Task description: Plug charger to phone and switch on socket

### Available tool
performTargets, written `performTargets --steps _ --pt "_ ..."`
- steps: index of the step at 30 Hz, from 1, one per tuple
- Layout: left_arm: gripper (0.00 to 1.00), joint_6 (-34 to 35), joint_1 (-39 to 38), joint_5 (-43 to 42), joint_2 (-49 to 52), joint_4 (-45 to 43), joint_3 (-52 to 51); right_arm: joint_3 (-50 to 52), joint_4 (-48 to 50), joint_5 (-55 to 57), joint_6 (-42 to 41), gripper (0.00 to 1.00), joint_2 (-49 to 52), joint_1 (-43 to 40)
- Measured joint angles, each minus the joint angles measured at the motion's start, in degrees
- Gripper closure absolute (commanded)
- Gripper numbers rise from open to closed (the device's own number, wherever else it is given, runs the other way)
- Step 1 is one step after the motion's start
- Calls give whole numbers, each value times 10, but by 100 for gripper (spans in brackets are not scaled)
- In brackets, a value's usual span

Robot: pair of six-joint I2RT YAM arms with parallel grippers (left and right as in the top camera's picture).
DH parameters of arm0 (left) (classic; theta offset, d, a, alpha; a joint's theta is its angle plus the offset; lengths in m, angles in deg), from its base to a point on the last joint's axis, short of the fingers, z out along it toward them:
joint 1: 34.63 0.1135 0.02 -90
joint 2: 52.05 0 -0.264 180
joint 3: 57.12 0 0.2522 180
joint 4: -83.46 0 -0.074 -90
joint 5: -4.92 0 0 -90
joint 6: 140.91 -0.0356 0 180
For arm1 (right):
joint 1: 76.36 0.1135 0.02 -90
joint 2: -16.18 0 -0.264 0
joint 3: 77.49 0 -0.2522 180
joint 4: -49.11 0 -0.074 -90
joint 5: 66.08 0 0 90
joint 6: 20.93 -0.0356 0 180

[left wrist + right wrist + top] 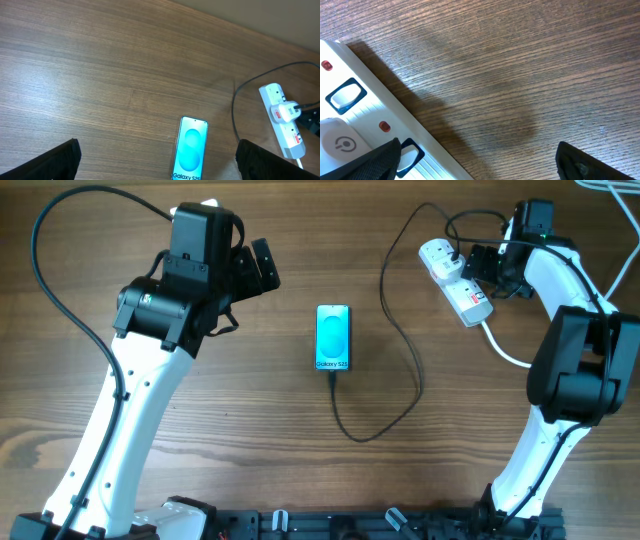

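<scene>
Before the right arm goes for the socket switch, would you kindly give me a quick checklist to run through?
1. Charger tip meets the phone at its bottom edge: ok. Fully seated: cannot tell.
2. White adapter sits in the socket: ok.
3. Right claw open, just beside the socket's switches: ok.
4. Those switches on or off: cannot tell.
5. Left claw open, holding nothing, off the phone: ok.

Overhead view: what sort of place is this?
Probably a robotics lab bench: a left arm and right arm at a wooden table, with a phone and power strip on it.
</scene>
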Motion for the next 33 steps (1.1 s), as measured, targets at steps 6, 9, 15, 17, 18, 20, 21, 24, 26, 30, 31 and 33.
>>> performTargets --steps 6,9,15,17,18,20,21,24,26,30,31,33 --pt "0 0 0 0 0 0 0 -2 -7 -10 0 0 0 -2" --pt "0 0 0 0 0 0 0 -4 -22 -16 -2 0 0 -3" --pt "0 0 0 0 0 0 0 -3 -33 -22 -7 0 -5 -5" --pt "0 0 0 0 0 0 0 2 -47 -17 -12 0 -22 0" --pt "0 0 0 0 0 0 0 5 -59 -14 -15 0 -48 2" --pt "0 0 0 0 0 0 0 6 -90 -11 -28 0 -129 5" --pt "0 0 0 0 0 0 0 6 -103 -10 -36 0 -182 5" --pt "0 0 0 0 0 0 0 5 -186 -8 -54 0 -324 7" --pt "0 0 0 0 0 -2 0 5 -227 -5 -58 0 -373 18" --pt "0 0 0 0 0 1 0 6 -292 5 -61 0 -495 87" --pt "0 0 0 0 0 0 0 10 -297 14 -65 0 -539 110" --pt "0 0 0 0 0 0 0 31 -306 21 -80 0 -637 144"
